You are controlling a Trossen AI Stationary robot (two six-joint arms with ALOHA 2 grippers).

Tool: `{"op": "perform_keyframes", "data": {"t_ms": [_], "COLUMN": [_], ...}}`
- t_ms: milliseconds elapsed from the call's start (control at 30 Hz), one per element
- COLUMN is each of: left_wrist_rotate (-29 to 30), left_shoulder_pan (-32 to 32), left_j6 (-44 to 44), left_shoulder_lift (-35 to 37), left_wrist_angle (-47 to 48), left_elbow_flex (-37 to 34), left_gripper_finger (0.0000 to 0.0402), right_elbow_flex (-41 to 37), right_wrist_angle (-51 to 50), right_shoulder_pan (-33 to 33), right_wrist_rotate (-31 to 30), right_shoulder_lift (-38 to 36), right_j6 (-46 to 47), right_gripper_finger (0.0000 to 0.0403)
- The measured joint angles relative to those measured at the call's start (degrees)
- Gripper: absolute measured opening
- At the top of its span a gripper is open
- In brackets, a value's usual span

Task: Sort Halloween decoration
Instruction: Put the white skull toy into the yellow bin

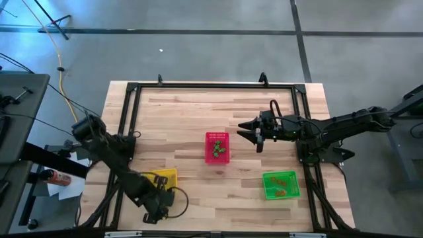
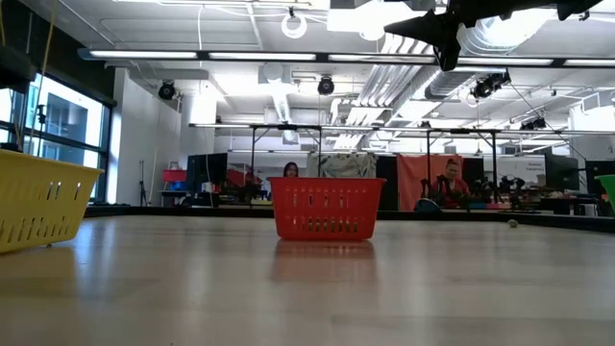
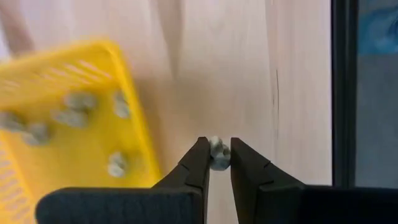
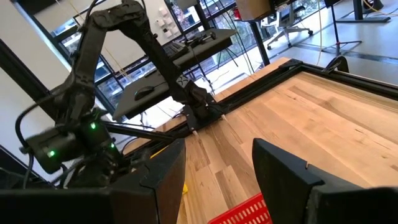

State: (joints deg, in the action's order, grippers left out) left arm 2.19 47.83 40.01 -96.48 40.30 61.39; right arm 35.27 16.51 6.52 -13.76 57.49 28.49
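My left gripper [image 3: 217,148] is near the table's front left, beside the yellow basket [image 3: 68,118], and is shut on a tiny pale trinket [image 3: 218,153]. Several pale trinkets [image 3: 74,102] lie in that basket. In the high view the left gripper [image 1: 155,213] is just nearer than the yellow basket [image 1: 164,178]. The red basket [image 1: 217,147] holds green trinkets and the green basket [image 1: 281,185] holds orange ones. My right gripper [image 1: 246,130] hangs open above the table, right of the red basket, with nothing between its fingers [image 4: 158,171]. My left gripper pinches the tiny pale trinket [image 3: 218,155] between its two fingertips, one on either side of it. The fingers point steeply down from above. The trinket is lifted clear of the wooden table, next to the yellow basket's outer wall.
A black frame [image 1: 129,112] runs around the wooden table top. In the low view the red basket [image 2: 325,207] stands mid-table, the yellow basket [image 2: 38,207] at the left, and the green basket's edge [image 2: 607,190] at the right. People sit in the room far behind.
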Motion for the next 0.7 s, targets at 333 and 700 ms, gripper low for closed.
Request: {"op": "perform_keyframes", "data": {"t_ms": [333,700], "left_wrist_rotate": [0.18,5.65], "left_shoulder_pan": [-9.28,-14.19], "left_j6": [-5.71,-3.14], "left_shoulder_lift": [9.56,24.13], "left_wrist_angle": [-2.02,-0.92], "left_elbow_flex": [0.07,0.17], "left_gripper_finger": [0.0029,0.003], "right_elbow_flex": [0.02,0.02], "right_wrist_angle": [0.0,-0.85], "right_shoulder_pan": [0.0,0.0], "right_wrist_rotate": [0.0,0.02], "right_shoulder_lift": [0.0,0.0], "right_j6": [0.02,0.0], "right_gripper_finger": [0.0181,0.0181]}}
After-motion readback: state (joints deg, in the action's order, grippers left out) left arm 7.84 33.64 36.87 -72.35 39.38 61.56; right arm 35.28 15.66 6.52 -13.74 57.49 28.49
